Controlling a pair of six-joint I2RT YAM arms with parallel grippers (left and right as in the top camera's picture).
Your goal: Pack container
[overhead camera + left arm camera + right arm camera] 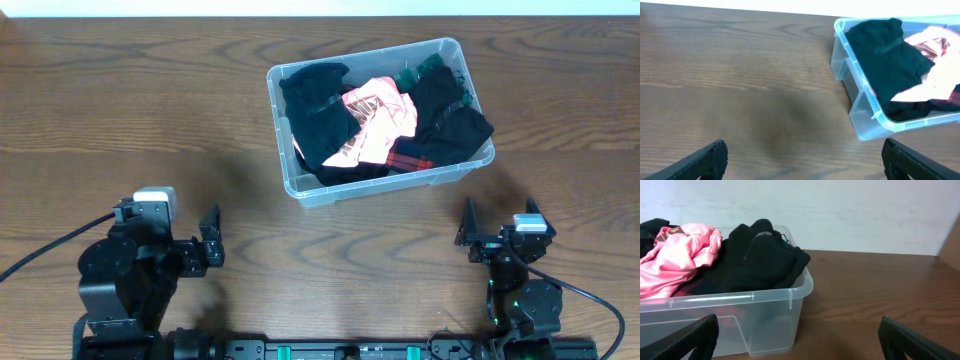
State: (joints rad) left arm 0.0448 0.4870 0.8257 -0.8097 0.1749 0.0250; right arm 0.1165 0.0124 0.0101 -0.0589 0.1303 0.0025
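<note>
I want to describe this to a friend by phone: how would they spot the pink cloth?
On the brown wooden table stands one clear plastic container, packed full. The pink garment lies crumpled in its middle; it is the only bright piece, with black clothes on both sides.

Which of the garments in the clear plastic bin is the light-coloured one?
The crumpled pink cloth garment in the middle of the clear rectangular plastic bin. The black garment to its left and the black garment to its right are both dark.

Bright, even light; soft shadows
</note>
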